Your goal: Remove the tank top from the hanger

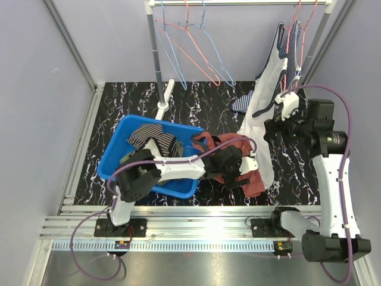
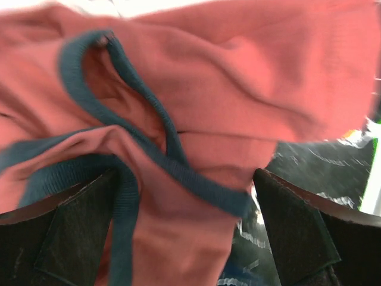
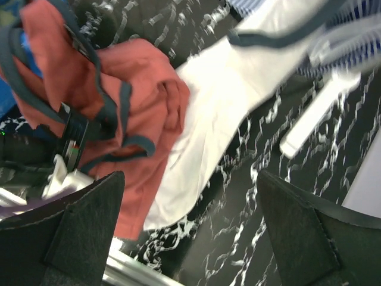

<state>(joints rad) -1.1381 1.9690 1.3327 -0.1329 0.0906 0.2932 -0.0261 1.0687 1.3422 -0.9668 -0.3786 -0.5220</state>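
A white tank top (image 1: 262, 119) with dark trim hangs from a hanger (image 1: 296, 27) at the right end of the rack, its hem reaching down to the table. It also shows in the right wrist view (image 3: 220, 107). My right gripper (image 1: 272, 128) is open and empty just right of it (image 3: 190, 238). A red tank top (image 1: 256, 182) with teal trim lies crumpled on the table beside the bin. My left gripper (image 1: 233, 173) is open right over it, with red cloth (image 2: 238, 89) lying between the spread fingers (image 2: 190, 238).
A blue bin (image 1: 119, 155) with several garments stands at the left. Empty wire hangers (image 1: 190, 42) hang on the rack; its pole (image 1: 156, 53) stands behind the bin. A striped garment (image 1: 241, 104) hangs behind the white top. Enclosure walls stand on both sides.
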